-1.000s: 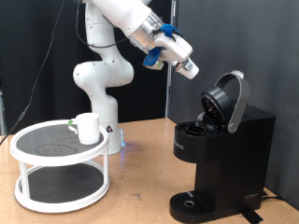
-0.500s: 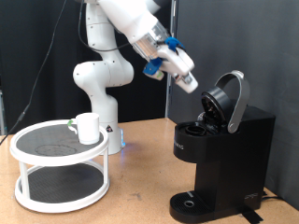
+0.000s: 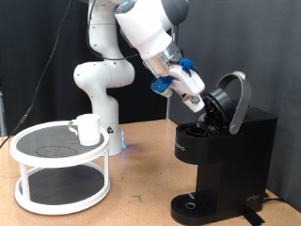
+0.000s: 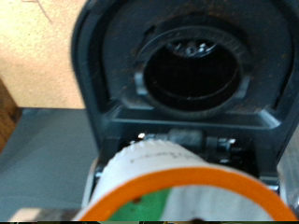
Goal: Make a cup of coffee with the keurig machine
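The keurig machine stands at the exterior view's right, matte black, with its rounded lid hinged open. My gripper is angled down right at the open lid, just above the pod chamber. In the wrist view the round dark pod chamber fills the picture, and a white pod with an orange rim sits close in front of it, held in the gripper. The cup, a plain white mug, stands on the top tier of a round white stand at the exterior view's left, far from the gripper.
The arm's white base stands behind the stand, by a black backdrop. The wooden table runs between stand and machine. The machine's round drip base is at its foot.
The gripper has swung down with the pod, from above the machine to right at the open lid.
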